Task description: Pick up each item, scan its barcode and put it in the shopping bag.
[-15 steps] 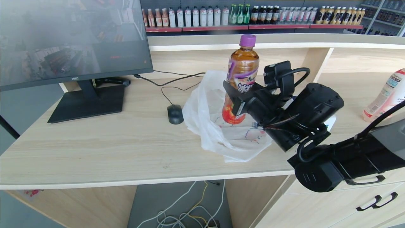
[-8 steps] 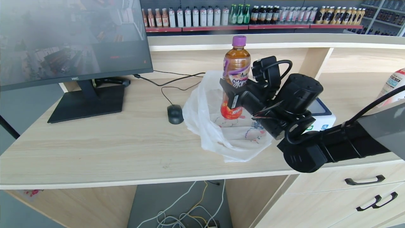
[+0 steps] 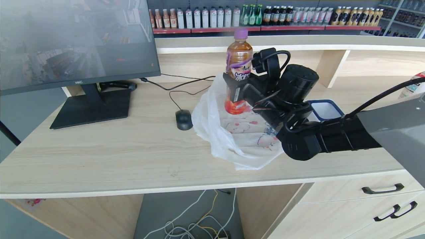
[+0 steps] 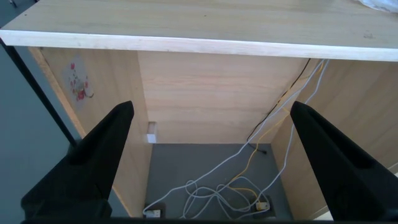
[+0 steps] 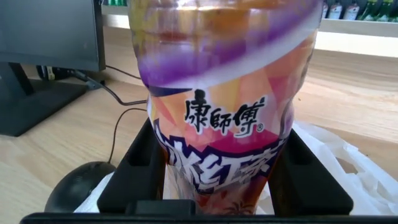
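the pale wooden counter [image 3: 99, 156] runs across everything in front of me. the dark monitor [image 3: 73, 39] stands on its flat foot at the far left of it. behind the counter, a long shelf of bottles [image 3: 265, 15] lines the back wall.

the white shopping bag [image 3: 229, 139] lies crumpled on the counter near the middle, its thin plastic slumped and open toward the far side. my right arm reaches in from the right, above the bag's right half.

my right pincer [image 3: 237, 89] is clamped on the bottle [image 3: 238, 66], one black finger [image 5: 134, 168] pressed to each side of its label at about mid-height. the bottle is upright, filled with amber drink, with a purple cap [image 3: 241, 33] on top. from the head view its orange-red lower end sits over the far part of the bag. i cannot tell whether it touches the plastic.

just right of the bag, partly behind my arm, sits a white box with a dark blue rim [image 3: 323, 111]. a pale bottle [image 3: 413, 87] shows at the far right edge of the counter, well apart from the bag.

a black mouse [image 3: 184, 119] lies just left of the bag, its cord trailing back and then right, behind the bag.

my left pincer [image 4: 211, 107] hangs low before the counter's front edge, its fingers spread wide with nothing between them. loose cables [image 4: 217, 186] lie on the floor under the counter.
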Motion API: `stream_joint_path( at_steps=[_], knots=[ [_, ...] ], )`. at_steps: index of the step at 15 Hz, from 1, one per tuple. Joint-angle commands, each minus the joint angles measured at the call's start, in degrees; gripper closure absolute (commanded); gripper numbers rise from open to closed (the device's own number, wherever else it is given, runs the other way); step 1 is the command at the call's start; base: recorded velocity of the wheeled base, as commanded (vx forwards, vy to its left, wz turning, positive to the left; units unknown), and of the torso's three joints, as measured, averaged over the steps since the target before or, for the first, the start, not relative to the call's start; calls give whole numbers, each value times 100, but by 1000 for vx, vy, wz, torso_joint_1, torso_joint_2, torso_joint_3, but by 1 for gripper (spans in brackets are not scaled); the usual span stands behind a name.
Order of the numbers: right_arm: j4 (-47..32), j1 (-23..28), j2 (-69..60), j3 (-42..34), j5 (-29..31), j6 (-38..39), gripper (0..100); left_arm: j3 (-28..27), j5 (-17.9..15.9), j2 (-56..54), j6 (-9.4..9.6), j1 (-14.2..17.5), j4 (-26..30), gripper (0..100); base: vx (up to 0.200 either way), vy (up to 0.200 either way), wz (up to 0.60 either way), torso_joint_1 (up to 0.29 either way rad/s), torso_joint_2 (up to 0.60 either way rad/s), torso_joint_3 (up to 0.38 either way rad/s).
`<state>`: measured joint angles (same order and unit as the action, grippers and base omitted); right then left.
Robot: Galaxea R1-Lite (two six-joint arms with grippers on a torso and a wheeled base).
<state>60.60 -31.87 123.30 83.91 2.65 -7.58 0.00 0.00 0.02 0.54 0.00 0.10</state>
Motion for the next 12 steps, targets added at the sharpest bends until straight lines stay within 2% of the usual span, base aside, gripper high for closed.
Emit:
stream_joint_path(
  at_steps=[1, 12],
  knots=[
    [13, 5, 274, 108, 8, 2, 100, 0, 0, -2, -1, 0, -1, 0, 0, 0, 0, 0, 0, 0],
    [110, 5, 502, 99, 17, 2, 100, 0, 0, -2, -1, 0, -1, 0, 0, 0, 0, 0, 0, 0]
  ],
)
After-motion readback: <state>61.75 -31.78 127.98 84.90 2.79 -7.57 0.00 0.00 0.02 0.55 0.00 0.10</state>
